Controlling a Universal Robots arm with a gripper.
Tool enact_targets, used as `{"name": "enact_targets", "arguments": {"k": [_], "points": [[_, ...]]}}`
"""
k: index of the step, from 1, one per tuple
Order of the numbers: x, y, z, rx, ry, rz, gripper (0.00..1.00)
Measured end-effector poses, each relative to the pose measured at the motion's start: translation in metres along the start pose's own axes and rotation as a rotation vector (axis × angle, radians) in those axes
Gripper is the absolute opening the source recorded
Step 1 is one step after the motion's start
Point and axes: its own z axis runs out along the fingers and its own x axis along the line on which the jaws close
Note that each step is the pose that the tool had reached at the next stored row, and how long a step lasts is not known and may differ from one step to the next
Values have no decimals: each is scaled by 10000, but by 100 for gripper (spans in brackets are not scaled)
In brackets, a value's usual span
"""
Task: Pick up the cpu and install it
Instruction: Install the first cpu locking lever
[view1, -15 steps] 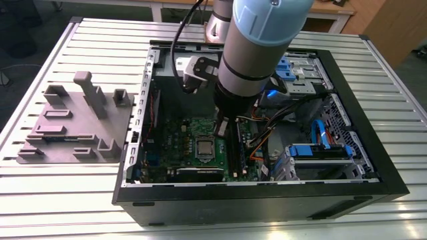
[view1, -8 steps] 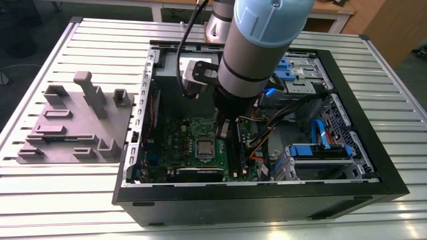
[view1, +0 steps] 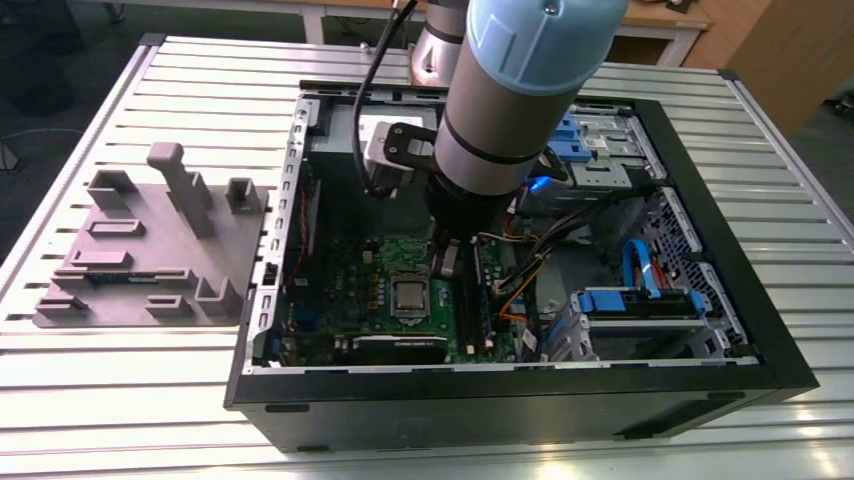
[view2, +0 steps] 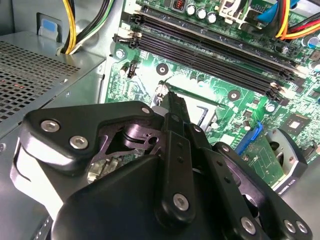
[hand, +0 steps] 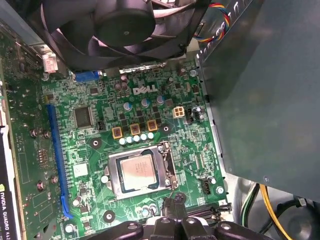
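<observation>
Your cpu (hand: 138, 171) already sits in the motherboard (hand: 90, 150) socket. The gripper (hand: 174, 212) hovers just beside it, fingers (view2: 176, 112) pressed together, holding nothing.

You get even overhead light on the ribbed table (view1: 160, 400), while the open case (view1: 534, 400) sinks into shadow — its interior reads dim. The motherboard (hand: 150, 125) is bright and sharp in the first wrist view — the nearby gripper (view2: 172, 112) blurs close up.
</observation>
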Motion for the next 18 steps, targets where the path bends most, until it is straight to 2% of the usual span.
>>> {"name": "enact_targets", "arguments": {"k": [8, 13, 18], "points": [[1, 1, 1, -2, 2, -15, 10], [1, -3, 15, -92, 75, -760, 10], [-1, -17, 21, -70, 82, -876, 10]]}}
